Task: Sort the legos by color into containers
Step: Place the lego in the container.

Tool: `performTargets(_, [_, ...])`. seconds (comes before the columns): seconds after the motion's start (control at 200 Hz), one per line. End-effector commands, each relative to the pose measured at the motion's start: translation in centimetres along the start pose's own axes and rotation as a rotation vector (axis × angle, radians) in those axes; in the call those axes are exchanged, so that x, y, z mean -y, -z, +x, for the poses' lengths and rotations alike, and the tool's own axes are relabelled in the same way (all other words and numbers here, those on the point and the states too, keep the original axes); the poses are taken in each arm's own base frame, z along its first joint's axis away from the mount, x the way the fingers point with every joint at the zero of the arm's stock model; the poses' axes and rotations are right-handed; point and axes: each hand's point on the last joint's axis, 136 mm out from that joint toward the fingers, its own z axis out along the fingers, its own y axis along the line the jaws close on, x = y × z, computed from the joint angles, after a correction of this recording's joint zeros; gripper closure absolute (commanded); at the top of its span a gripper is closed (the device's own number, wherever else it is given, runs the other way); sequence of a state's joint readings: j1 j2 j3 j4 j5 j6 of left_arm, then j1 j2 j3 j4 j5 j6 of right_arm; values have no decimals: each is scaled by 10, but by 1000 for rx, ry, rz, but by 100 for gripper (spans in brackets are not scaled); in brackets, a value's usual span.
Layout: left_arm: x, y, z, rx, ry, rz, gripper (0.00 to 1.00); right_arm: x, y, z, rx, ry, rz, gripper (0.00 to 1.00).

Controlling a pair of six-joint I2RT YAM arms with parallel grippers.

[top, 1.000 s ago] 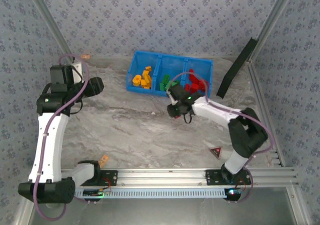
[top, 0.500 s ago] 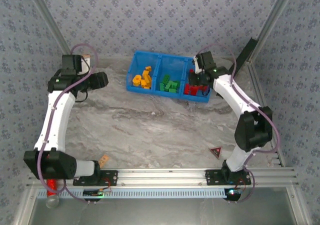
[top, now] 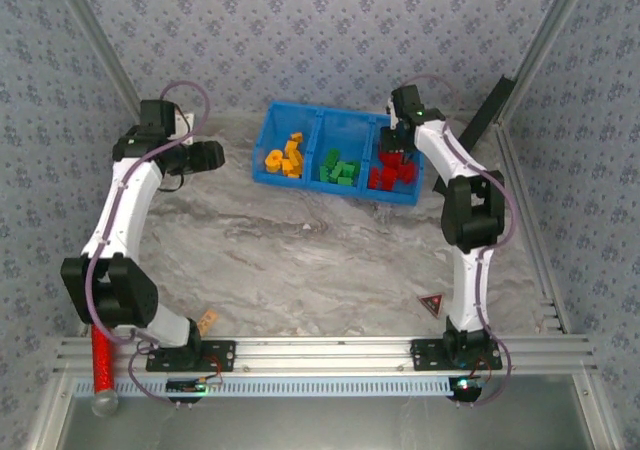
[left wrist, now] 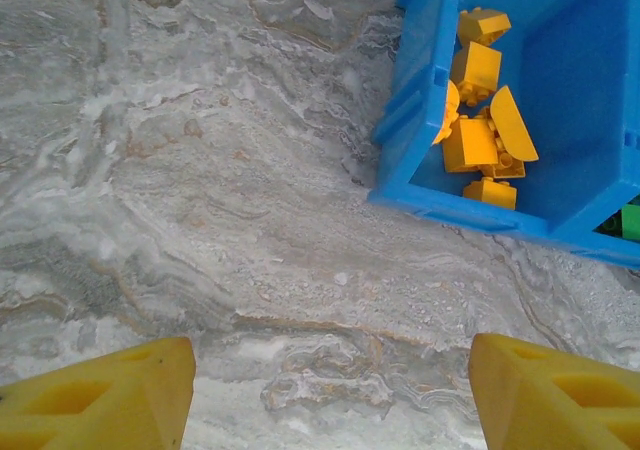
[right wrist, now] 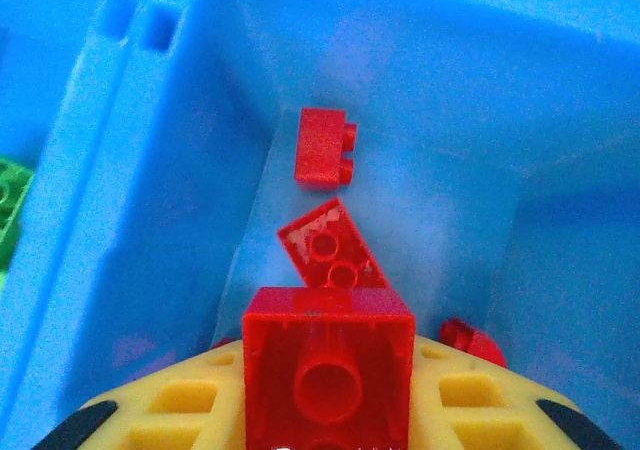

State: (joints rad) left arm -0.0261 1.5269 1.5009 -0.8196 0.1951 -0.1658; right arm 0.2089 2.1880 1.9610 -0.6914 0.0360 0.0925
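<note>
Sitting colour-sorted in containers (top: pixel 345 122): legos (top: pixel 285 157).

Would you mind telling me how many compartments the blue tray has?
3, side by side: the left compartment holds yellow bricks, the middle compartment green bricks, the right compartment red bricks.

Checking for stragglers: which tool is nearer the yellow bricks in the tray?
Left. The left tool, open, is above the table just off the tray's left end, beside the yellow bricks; the right tool is over the far-right compartment, shut on a red brick.
</note>
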Motion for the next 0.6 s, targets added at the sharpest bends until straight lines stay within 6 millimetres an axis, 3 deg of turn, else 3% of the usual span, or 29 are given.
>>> performTargets(0.0, [17, 0, -11, -9, -6, 84, 27, 6, -18, 6, -77, 17, 1, 77])
performTargets(0.105, [25, -6, -16, -28, 19, 136, 27, 13, -36, 6, -106, 21, 34, 77])
performTargets(0.305, [29, -17, -20, -51, 20, 161, 26, 20, -49, 12, -131, 20, 81, 74])
performTargets(0.435, [34, -21, -25, -60, 48, 188, 21, 21, -49, 12, -129, 29, 99, 66])
performTargets(0.595, [33, -22, -31, -40, 62, 180, 18, 15, -34, 1, -88, 42, 92, 58])
